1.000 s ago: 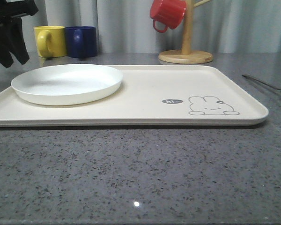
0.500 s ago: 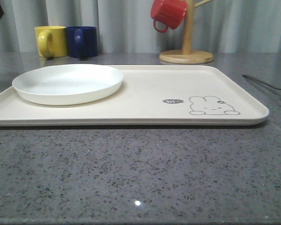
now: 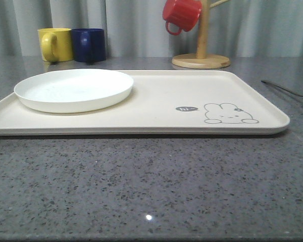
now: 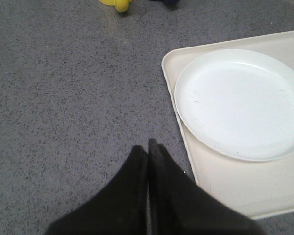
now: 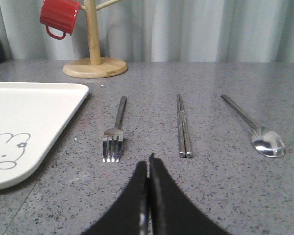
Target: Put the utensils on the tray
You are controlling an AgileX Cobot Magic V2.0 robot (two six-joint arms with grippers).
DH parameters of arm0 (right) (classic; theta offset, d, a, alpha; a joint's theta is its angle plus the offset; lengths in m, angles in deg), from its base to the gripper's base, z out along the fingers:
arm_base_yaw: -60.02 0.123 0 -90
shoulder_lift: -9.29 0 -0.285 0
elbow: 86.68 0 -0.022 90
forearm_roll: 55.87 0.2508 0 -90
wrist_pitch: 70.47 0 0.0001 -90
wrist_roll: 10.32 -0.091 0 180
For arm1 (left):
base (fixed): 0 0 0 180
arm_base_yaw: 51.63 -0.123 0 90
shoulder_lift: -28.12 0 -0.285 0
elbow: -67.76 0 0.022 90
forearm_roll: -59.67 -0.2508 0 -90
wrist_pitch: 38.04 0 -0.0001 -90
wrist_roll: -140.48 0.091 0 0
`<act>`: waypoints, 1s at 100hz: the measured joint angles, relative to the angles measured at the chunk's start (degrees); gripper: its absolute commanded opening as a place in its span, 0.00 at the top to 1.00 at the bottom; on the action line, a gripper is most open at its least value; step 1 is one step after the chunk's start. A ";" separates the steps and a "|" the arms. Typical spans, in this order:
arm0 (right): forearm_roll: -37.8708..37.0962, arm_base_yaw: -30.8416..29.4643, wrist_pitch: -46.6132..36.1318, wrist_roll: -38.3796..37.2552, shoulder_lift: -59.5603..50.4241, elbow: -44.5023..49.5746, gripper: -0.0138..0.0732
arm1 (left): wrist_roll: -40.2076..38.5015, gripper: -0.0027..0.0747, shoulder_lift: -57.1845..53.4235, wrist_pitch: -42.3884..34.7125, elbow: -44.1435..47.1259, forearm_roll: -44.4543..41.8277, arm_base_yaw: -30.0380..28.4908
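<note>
Three utensils on the grey counter, none on the tray [image 3: 156, 101] yet.
Right gripper [image 5: 148, 164] is pinched shut holding nothing; the fork [image 5: 115, 133] sits just up-left of its tips, chopsticks [image 5: 183, 126] up-right, spoon [image 5: 257, 129] far right. Left gripper [image 4: 148, 149] is also closed and empty, beside the tray's corner near the white plate [image 4: 240, 103].

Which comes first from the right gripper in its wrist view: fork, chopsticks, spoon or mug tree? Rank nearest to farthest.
From the right gripper, shut and empty:
1. Fork and chopsticks, their near ends flanking the fingertips; too close to call.
2. Spoon, beyond the chopsticks, farthest from the tray.
3. Mug tree with the red mug, far back by the curtain.
</note>
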 measured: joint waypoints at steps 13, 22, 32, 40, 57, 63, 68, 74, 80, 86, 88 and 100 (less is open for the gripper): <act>0.00 0.00 0.00 0.00 0.00 0.00 0.92 | 0.00 0.99 -10.37 0.00 6.23 0.00 0.00; 0.00 0.00 0.00 0.00 0.00 0.00 0.92 | 0.00 0.99 -17.19 0.00 9.81 0.00 0.00; 0.00 0.00 0.00 0.00 0.00 0.00 0.92 | 0.00 0.99 -23.12 0.12 13.03 0.00 0.00; 0.00 0.00 0.00 0.00 0.00 0.00 0.92 | 0.00 0.99 -26.93 0.12 14.96 0.00 0.00; 0.00 0.00 0.00 0.00 0.00 0.00 0.92 | 0.00 0.99 -30.21 0.33 16.45 0.00 0.00; 0.00 0.00 0.00 0.00 0.00 0.00 0.92 | 0.00 0.99 -30.22 0.33 16.54 0.00 0.00; 0.00 0.00 0.00 0.00 0.00 0.00 0.92 | 0.00 0.99 -30.22 0.33 16.54 0.00 0.00; 0.00 0.00 0.00 0.00 0.00 0.00 0.92 | 0.00 0.99 -30.22 0.33 16.54 0.00 0.00; 0.00 0.00 0.04 0.00 0.00 0.00 0.92 | 0.00 0.99 -30.22 0.33 16.54 0.00 0.00; 0.00 0.00 0.13 0.00 0.00 0.00 0.92 | 0.00 0.99 -30.22 0.33 16.54 0.00 0.00; 0.00 0.00 0.36 0.00 0.00 0.00 0.92 | 0.00 0.99 -30.22 0.33 16.54 0.00 0.00; 0.00 0.00 4.57 0.00 0.12 -0.60 0.92 | 0.00 0.99 -30.22 0.33 16.54 0.00 0.00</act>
